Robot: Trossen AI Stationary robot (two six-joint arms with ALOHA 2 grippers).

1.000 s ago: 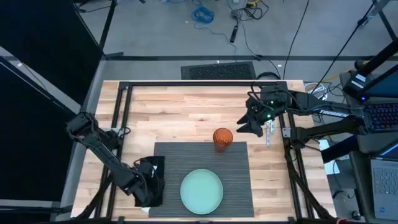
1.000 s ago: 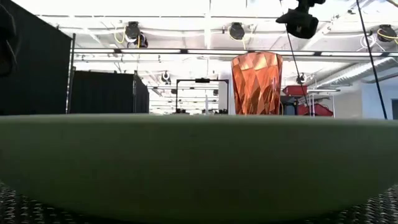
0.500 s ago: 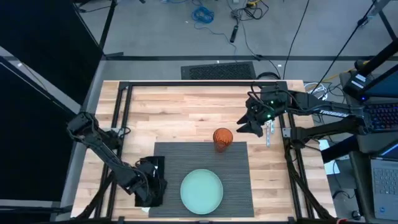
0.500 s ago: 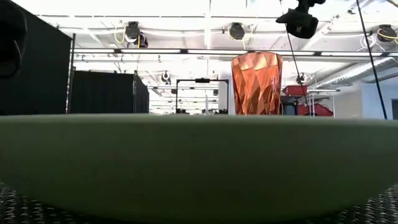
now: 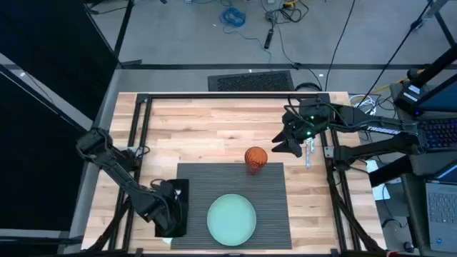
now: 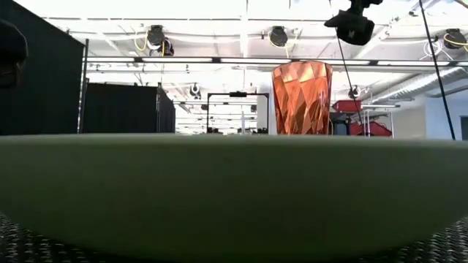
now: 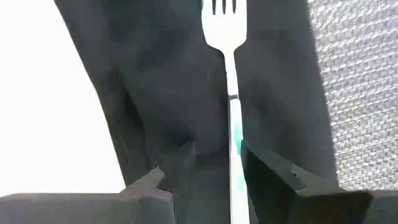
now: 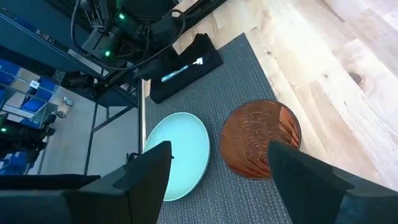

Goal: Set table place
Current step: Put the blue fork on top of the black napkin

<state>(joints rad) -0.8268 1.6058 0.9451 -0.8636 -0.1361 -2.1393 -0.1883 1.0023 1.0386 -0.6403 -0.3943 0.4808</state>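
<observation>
while the left gripper (image 5: 171, 212) hangs low over the black napkin (image 5: 176, 200) at the placemat's left edge, near the desk's front-left corner, i can see through its wrist view that its fingers (image 7: 155, 186) are parted, one on each side of a fork (image 7: 227, 74) lying lengthwise on the napkin. the fork's handle runs between them, close against one finger, but i cannot tell whether either finger actually touches it.

the placemat (image 5: 271, 207), dark grey and ribbed, lies at the front middle of the desk (image 5: 214, 128). a pale green plate (image 5: 231, 219) rests on its front half, close to the front edge. an orange faceted cup (image 5: 255, 159) stands upright at the mat's back edge, right of centre. in the low view the plate's rim (image 6: 234, 190) fills the foreground with the cup (image 6: 302, 98) rising behind it.

my right gripper (image 5: 288, 145) is up above the desk's back-right area, just beyond the cup, holding nothing. its fingers (image 8: 149, 177) are spread wide, and its wrist view looks down on the cup (image 8: 261, 138), the plate (image 8: 177, 154) and the napkin (image 8: 186, 71) with the fork on it.
</observation>
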